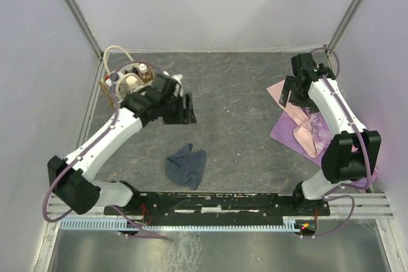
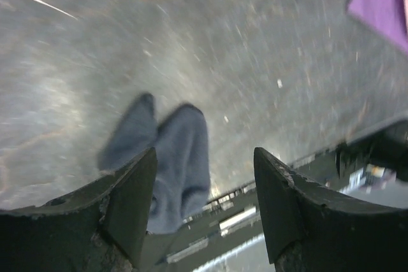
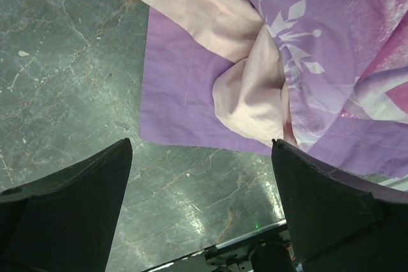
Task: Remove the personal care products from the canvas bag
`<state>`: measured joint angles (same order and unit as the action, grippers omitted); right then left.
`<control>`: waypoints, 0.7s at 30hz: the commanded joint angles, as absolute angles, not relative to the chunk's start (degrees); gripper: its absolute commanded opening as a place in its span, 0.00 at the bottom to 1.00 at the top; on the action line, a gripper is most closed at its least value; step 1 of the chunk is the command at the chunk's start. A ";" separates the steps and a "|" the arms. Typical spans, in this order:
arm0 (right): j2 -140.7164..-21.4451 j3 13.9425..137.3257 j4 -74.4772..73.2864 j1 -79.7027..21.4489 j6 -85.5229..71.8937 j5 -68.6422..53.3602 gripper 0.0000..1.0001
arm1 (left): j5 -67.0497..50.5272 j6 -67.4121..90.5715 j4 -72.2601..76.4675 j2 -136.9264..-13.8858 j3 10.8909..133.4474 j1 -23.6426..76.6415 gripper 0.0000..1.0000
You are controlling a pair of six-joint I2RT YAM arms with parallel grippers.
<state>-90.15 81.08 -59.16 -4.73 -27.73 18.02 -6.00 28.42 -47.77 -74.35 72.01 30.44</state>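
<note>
The canvas bag (image 1: 109, 92) stands at the far left of the table, its cream loop handle (image 1: 113, 51) raised. Inside it I see personal care products: a jar with a cream cap (image 1: 132, 82), a small bottle with a white cap (image 1: 143, 68) and a dark-capped one (image 1: 115, 76). My left gripper (image 1: 183, 109) is just right of the bag, open and empty; its wrist view (image 2: 205, 154) looks back over the table. My right gripper (image 1: 285, 97) is open and empty at the far right (image 3: 201, 143), over the edge of the cloth.
A dark grey cloth (image 1: 186, 165) lies crumpled near the front centre, also in the left wrist view (image 2: 173, 157). A pink-purple cloth (image 1: 305, 127) lies at the right under the right arm (image 3: 191, 81). The arms' base rail (image 1: 217, 203) runs along the near edge.
</note>
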 commanded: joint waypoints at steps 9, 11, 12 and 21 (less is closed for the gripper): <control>-87.22 78.57 -58.45 -4.69 -24.74 16.14 0.99 | -9.66 43.17 -46.52 -70.63 54.41 51.19 0.69; -86.84 78.20 -58.53 -4.68 -24.16 16.17 0.99 | -9.24 44.71 -46.68 -69.33 51.04 52.64 0.69; -86.64 78.04 -58.63 -4.64 -24.11 16.25 0.99 | -9.10 45.19 -46.94 -68.73 49.70 52.99 0.69; -84.63 77.21 -58.77 -4.67 -24.19 15.56 1.00 | -4.46 48.25 -44.71 -68.48 43.70 53.34 0.73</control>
